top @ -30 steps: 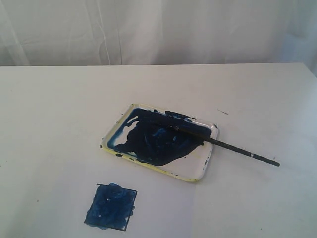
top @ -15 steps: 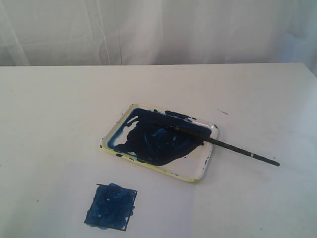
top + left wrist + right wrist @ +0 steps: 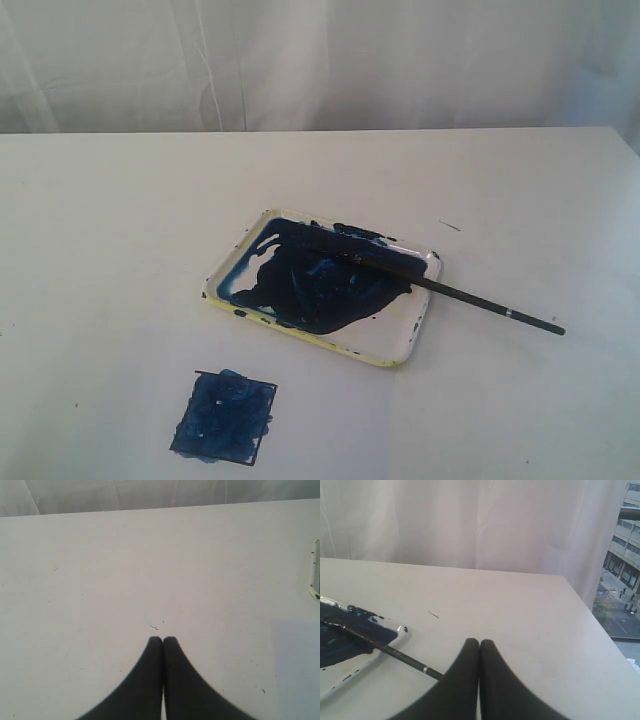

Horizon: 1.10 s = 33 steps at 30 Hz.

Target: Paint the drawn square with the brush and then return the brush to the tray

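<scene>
Nothing has shifted since a second ago. The brush [image 3: 470, 300] rests tip-down in the tray [image 3: 398, 338], handle propped over the rim. The drawn square [image 3: 225, 417] is blue, and the left gripper [image 3: 162, 640] and right gripper [image 3: 479, 642] sit empty, jaws pressed together.
</scene>
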Tool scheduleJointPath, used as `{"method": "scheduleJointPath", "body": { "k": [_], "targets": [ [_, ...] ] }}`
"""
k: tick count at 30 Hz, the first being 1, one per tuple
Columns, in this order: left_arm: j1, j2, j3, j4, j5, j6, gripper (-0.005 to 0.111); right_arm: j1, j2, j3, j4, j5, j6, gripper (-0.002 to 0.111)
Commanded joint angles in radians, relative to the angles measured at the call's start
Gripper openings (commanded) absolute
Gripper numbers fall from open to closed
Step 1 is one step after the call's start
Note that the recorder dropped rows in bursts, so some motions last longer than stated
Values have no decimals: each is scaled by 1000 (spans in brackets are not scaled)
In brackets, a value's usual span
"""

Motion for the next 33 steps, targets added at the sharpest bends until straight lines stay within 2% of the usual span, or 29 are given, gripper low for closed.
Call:
{"method": "scheduleJointPath", "body": {
  "k": [1, 33],
  "targets": [
    [-3, -4, 4, -5, 5, 4, 0, 2, -4, 5, 1, -1, 7, 0],
    [-3, -4, 4, -5, 5, 4, 0, 2, -4, 5, 0, -1, 22, 0]
  ]
}}
